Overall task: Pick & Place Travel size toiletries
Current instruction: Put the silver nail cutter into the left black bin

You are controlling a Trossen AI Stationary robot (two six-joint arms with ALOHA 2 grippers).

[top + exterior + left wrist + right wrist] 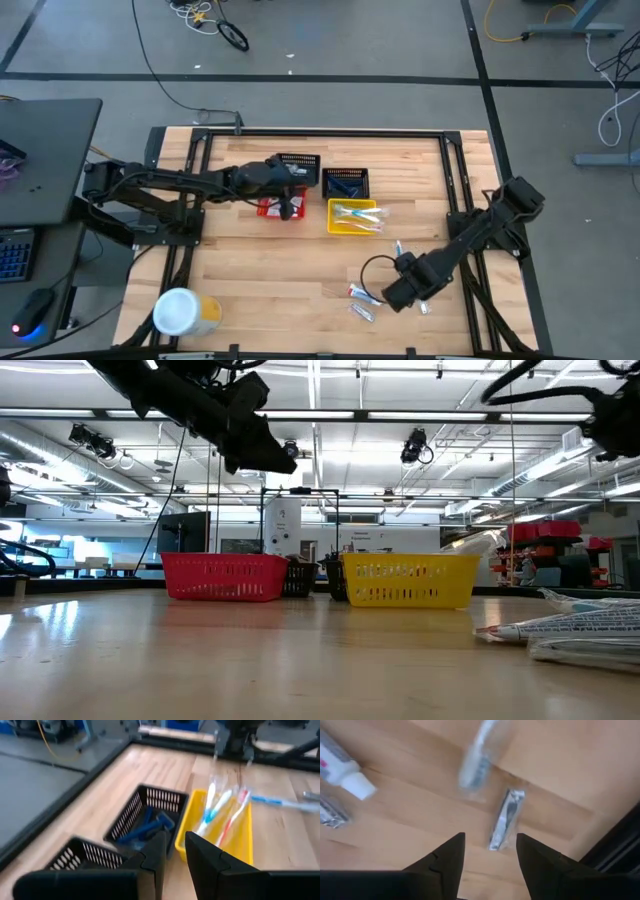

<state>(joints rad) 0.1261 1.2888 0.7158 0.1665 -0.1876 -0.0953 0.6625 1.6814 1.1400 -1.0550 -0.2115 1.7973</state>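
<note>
Loose toiletries lie flat on the table near its right front. The right wrist view shows a small silver wrapped item (504, 820), a wrapped toothbrush (476, 757) and a white tube (347, 772). My right gripper (490, 840) is open and hovers just above the silver item (424, 308), touching nothing. In the high view the right gripper (402, 292) sits beside the tube (362, 293). Toothbrushes (220, 807) lie in the yellow basket (335, 228). Blue razors (147, 825) lie in a dark basket (346, 175). My left gripper (177, 840) is nearly closed and raised over the red basket (268, 209).
A second black basket (298, 162) stands behind the red one. A large white-and-yellow canister (185, 312) stands at the table's near left corner. Another toothbrush (398, 248) lies between the yellow basket and the right gripper. Bare wood lies across the table's middle and near left.
</note>
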